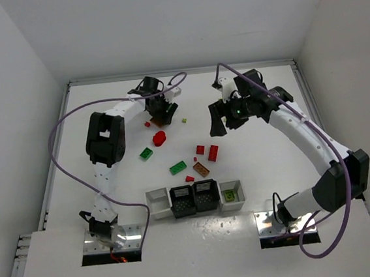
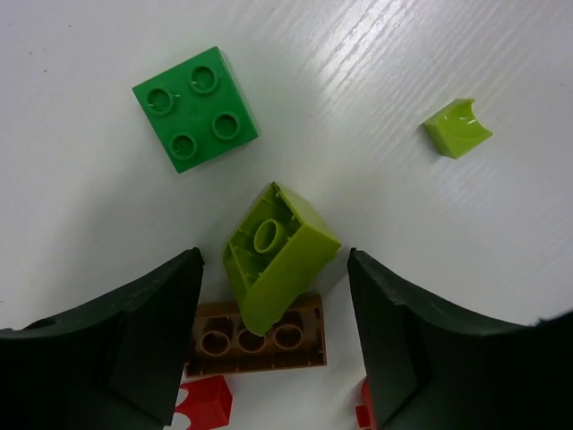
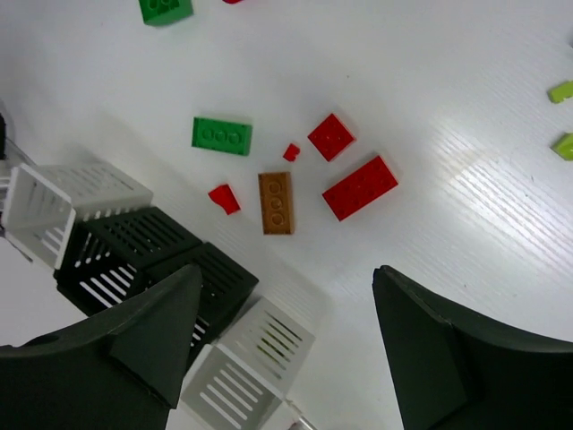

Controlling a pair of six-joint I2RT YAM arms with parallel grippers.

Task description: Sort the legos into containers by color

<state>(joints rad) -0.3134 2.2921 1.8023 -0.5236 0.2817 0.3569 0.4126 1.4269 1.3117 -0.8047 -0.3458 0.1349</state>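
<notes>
Lime brick (image 2: 285, 246) lies right between your left gripper's (image 2: 273, 264) wide-open, empty jaws, tipped on a brown brick (image 2: 255, 339), long axis roughly across the closing line. Your right gripper (image 3: 286, 273), likewise open and empty, hangs farther off, nearer the containers (image 1: 156, 195).

Reaching far forward with left arm (image 1: 105, 143), wrist tipped down, left jaws spread wide. Arching forward and inward with right arm (image 1: 302, 134), right jaws likewise wide apart.
</notes>
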